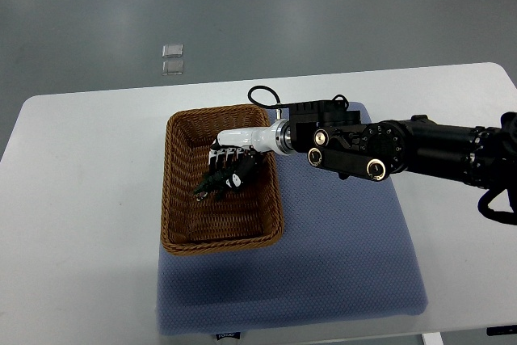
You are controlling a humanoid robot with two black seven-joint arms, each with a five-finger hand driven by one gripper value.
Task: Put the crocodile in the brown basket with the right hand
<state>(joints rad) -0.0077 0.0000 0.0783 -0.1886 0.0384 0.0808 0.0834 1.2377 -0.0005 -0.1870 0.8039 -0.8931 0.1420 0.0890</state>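
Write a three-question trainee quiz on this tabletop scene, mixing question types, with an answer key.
1. True or false: the right hand is over the inside of the brown basket.
2. The basket rests partly on: A) a blue mat B) a wooden tray C) a metal rack
3. What dark green toy sits at the hand's fingers?

Key:
1. True
2. A
3. The crocodile, which the fingers appear to be gripping inside the basket.

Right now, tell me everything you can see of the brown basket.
The brown basket is a rectangular woven wicker tray with a braided rim, upright and slightly skewed on the blue mat's left part, on the white table. The right hand reaches inside it, fingers around the dark green crocodile, low over its floor.
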